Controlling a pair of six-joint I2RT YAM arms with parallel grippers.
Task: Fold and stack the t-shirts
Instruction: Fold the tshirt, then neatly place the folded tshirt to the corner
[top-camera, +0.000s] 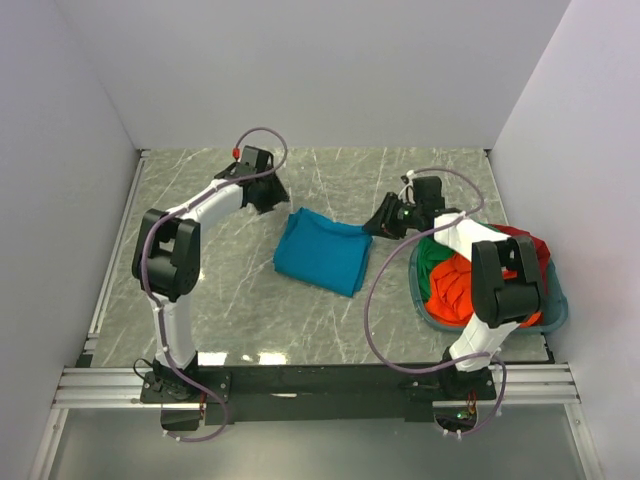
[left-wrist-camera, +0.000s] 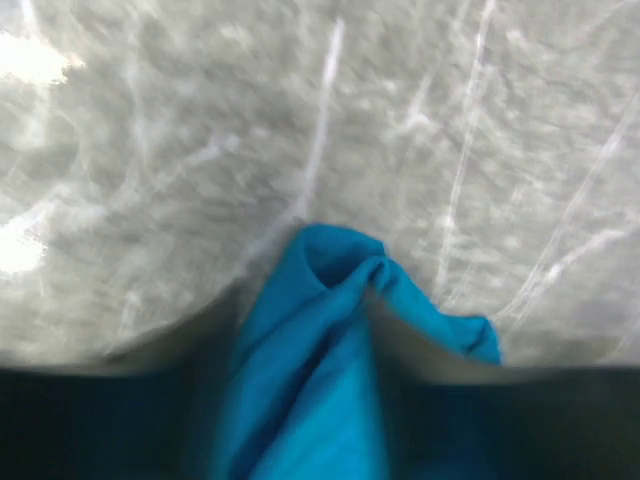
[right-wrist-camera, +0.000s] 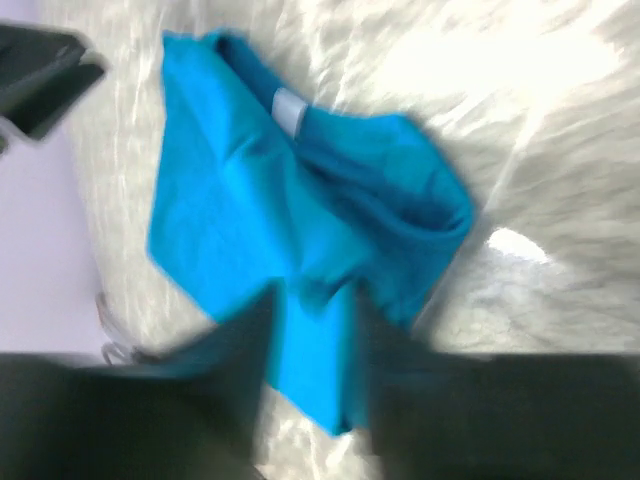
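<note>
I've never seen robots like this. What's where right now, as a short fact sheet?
Centre: teal-blue shirt, partly folded, lying on the table
Left gripper: near the shirt's far left corner, part open
Right gripper: at its far right corner, part open
Grip: both grippers opening
Basket: right side, holding orange-red shirt, green shirt, dark red shirt

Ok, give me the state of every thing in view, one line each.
teal-blue t-shirt: lying partly folded on the table, held by neither claw.
left claw: opening near the shirt's far left corner.
right claw: opening at its right corner.
orange-red t-shirt: crumpled in the basket.
green t-shirt: crumpled in the basket.
dark red t-shirt: crumpled in the basket, partly hidden.
basket: upright, full of shirts.
</note>
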